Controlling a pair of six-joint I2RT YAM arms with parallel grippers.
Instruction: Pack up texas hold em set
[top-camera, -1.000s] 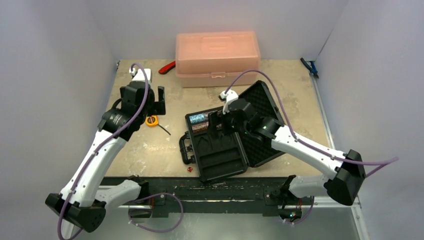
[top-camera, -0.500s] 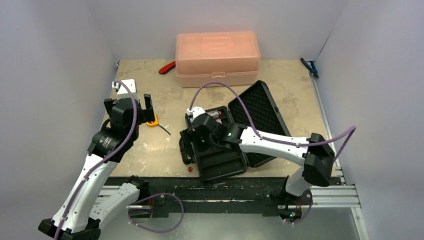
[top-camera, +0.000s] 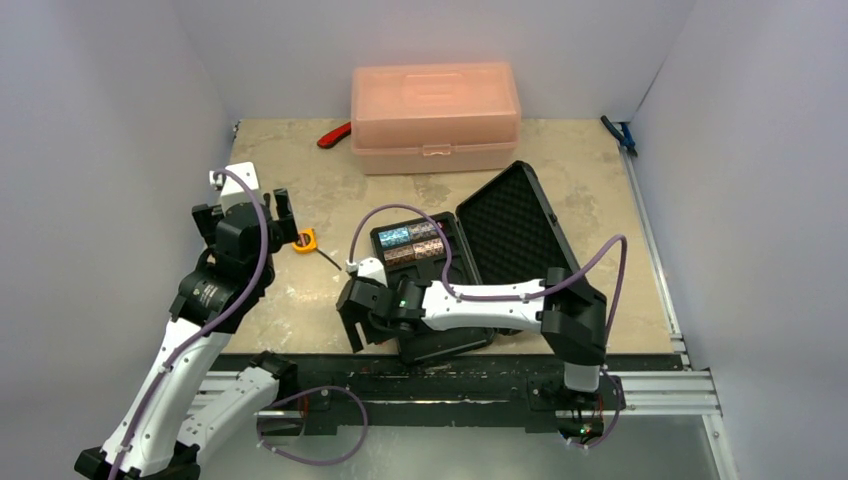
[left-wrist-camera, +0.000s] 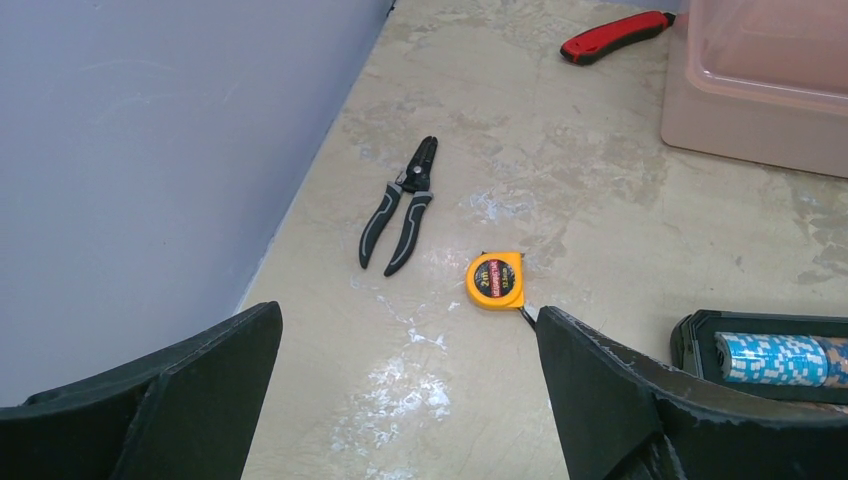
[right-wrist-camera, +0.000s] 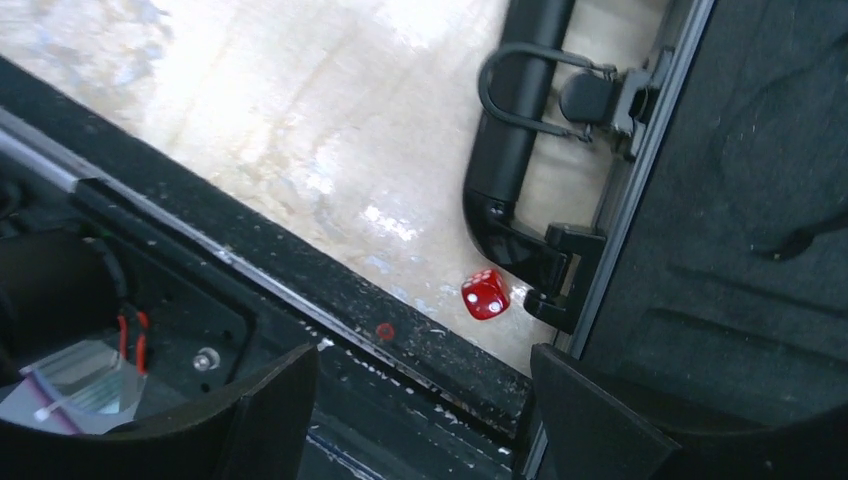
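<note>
- The red die (right-wrist-camera: 485, 294) lies on the surface (right-wrist-camera: 330, 130) at its near edge, just beside the handle bracket of the black briefcase (top-camera: 510, 235).
- It is a cube, so no long axis needs matching.
- The right arm (top-camera: 500, 295) is nearer; its jaws are spread and empty, and the die lies just ahead of their gap, slightly toward the case-side finger.
- The left arm (top-camera: 215, 290) is well apart from the die, its jaws also spread and empty.

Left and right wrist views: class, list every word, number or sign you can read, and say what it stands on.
"2m": on the yellow tape measure, on its face; the smaller print below it is too blurred to read.
Red die: white pips only, no writing.
Blue chip stack: checked pattern, no readable figures.
</note>
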